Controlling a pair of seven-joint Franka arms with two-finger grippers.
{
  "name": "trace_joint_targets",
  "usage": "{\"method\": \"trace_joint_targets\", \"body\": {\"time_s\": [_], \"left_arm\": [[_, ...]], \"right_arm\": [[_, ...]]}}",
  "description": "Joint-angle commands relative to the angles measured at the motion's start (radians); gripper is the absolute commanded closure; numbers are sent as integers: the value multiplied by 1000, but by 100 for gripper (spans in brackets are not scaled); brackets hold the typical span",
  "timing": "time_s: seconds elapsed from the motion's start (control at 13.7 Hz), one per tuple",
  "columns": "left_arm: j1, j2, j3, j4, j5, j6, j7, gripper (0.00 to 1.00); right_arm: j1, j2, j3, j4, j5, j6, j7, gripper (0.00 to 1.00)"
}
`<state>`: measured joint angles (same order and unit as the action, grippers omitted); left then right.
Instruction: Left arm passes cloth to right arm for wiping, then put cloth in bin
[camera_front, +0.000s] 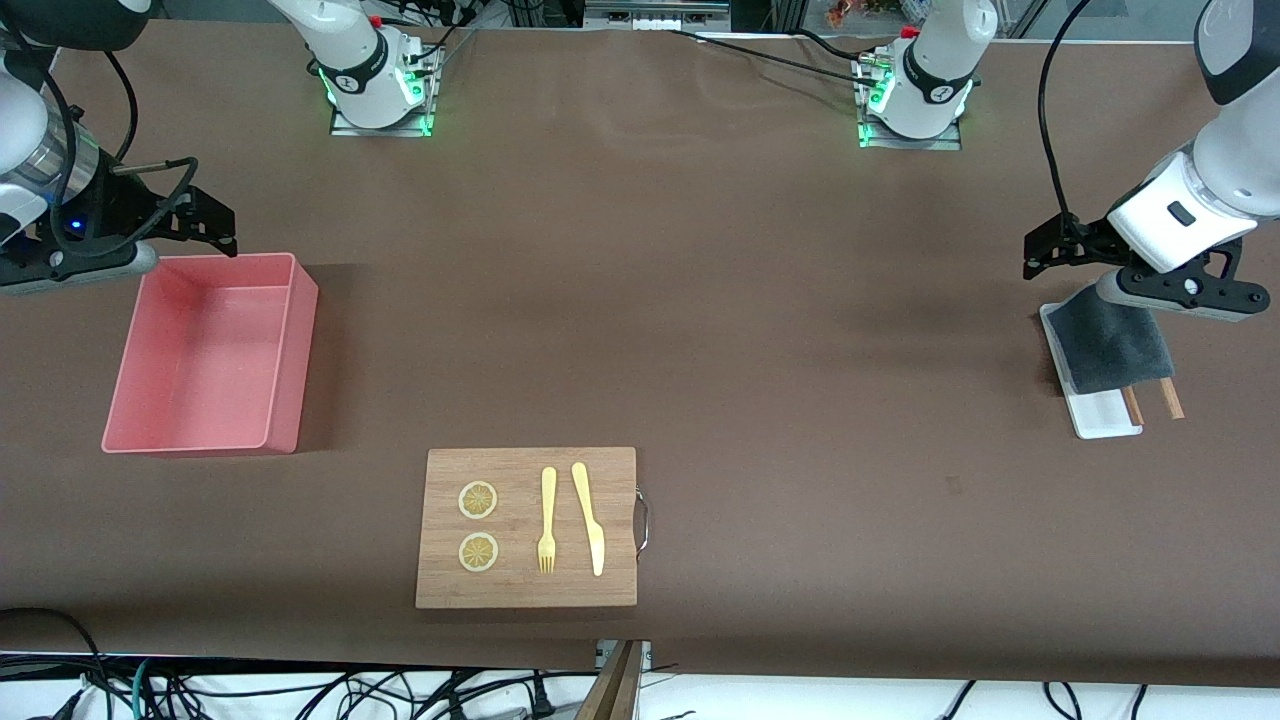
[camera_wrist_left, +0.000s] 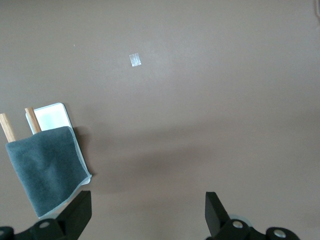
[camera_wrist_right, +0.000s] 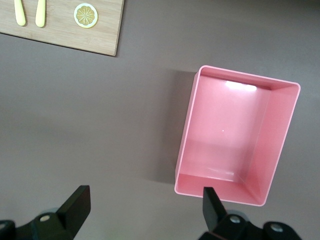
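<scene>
Here you go: your left pincer (camera_front: 1058, 248) hangs released, jaws spread wide, over the desk (camera_front: 760, 300) at the left arm's end, high up and well clear of the cloth (camera_front: 1112, 342). The cloth lies dark grey side up, draped over the narrow white tray (camera_front: 1105, 415), which pokes out at the end nearer the front camera, with two wooden sticks (camera_front: 1170, 398) showing from under that same edge. Judging by the drape, it's soft, light and floppy, so it will sag and fold the moment you lift it; nothing fragile about it, but it could drag the tray or the sticks along if you pinch too deep. I'd take it at a free edge or corner, the one hanging off the tray's side in the left wrist view (camera_wrist_left: 80, 172), and pinch fabric only. Its long axis runs roughly toward and away from the front camera, in line with the tray, tilted slightly. Whether the pink side is underneath you can't tell from here. Over at the right arm's end, your right pincer (camera_front: 205, 222) waits released too, prongs apart, hovering high up by the bin's (camera_front: 300, 330) rim farthest from the front camera. The bin stands upright with nothing in it. The cutting board (camera_front: 527, 590) with fork (camera_front: 547, 520), knife (camera_front: 590, 520) and two lemon slices (camera_front: 478, 500) sits nearest the front camera, between the two ends.
</scene>
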<state>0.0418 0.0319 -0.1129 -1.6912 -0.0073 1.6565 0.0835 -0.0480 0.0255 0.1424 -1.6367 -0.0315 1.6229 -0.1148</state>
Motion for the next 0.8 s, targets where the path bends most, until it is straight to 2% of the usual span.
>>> {"method": "trace_joint_targets", "body": {"time_s": [0.0,0.73], "left_arm": [[12,-15,-11,-10,15,-9,-20,0],[12,0,-11,-4,17,-14,-16,0]], "right_arm": [[-4,7,3,18,9,-6,-6,1],[-4,7,3,18,9,-6,-6,1]]}}
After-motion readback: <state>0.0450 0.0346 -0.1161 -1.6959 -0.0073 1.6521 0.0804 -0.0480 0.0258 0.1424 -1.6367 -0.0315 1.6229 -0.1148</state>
